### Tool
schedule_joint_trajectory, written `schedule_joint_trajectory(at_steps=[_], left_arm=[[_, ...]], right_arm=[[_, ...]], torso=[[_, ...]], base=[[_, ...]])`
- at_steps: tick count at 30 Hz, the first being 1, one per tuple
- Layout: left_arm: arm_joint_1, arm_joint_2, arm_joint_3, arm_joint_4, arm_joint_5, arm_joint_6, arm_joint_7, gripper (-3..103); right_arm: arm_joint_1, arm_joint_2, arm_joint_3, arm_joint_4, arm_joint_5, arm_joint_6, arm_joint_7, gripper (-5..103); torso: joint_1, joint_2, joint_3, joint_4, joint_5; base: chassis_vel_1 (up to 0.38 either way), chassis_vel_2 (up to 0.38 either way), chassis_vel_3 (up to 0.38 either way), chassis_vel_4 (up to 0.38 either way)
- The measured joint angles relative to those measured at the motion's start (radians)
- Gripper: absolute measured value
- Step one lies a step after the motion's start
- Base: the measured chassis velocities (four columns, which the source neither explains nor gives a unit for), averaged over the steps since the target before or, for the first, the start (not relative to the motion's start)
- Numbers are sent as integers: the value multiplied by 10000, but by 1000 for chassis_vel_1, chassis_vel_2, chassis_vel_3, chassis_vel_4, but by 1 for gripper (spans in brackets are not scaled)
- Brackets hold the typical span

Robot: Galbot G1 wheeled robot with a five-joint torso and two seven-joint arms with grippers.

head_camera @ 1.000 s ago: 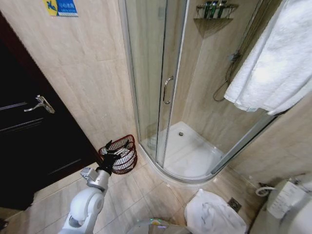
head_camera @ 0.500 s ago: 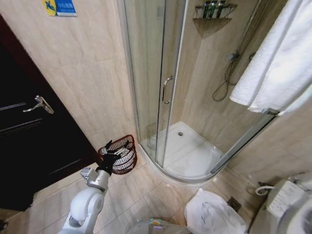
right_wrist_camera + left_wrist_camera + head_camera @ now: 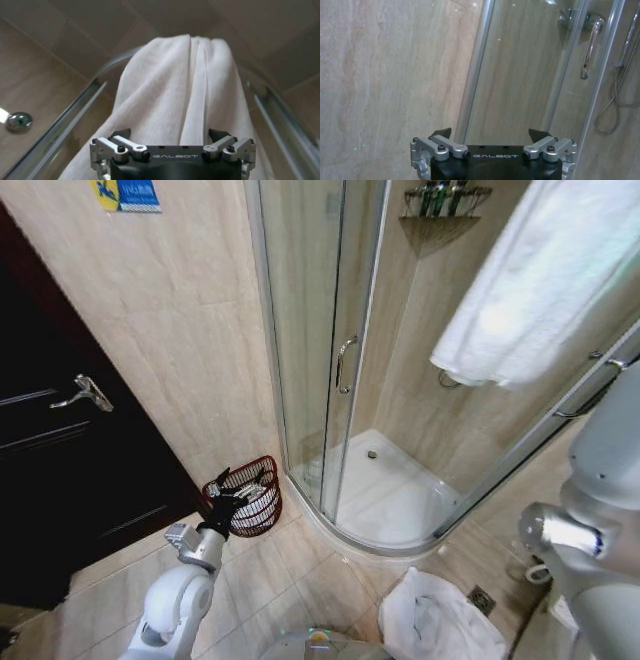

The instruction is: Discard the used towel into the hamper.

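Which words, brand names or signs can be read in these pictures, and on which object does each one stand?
"GALBOT": white letters on the black body of the left tool.
"GALBOT": the same letters on the right tool, in front of the white towel.
Blue and yellow wall sign: its print is too small to read.

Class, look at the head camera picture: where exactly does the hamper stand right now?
The hamper stands on the tiled floor at lower left of the head view, against the beige wall between the dark door and the glass shower, just beyond the left hand.
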Motion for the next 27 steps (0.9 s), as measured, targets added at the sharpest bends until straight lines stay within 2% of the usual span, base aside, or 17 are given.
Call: schedule_joint_trajectory(at_steps=[13, 23, 27], left_arm=[[0, 0, 0, 0, 0, 0, 0, 100], [0, 0, 0, 0, 0, 0, 0, 100], [0, 1, 0, 0, 0, 0, 0, 100]], right_arm=[[2713, -62, -1542, -1630, -163, -1278, 855, 100], [3607, -192, -2048, -2806, -1089, -1416, 804, 100], [3652, -254, -1997, -2934, -1155, -1413, 815, 100]], torso=[[0, 2, -1, 2, -3], [0, 1, 0, 3, -1], [0, 1, 0, 3, -2]], base=[[0, 0, 0, 0], [0, 0, 0, 0], [0, 0, 0, 0]])
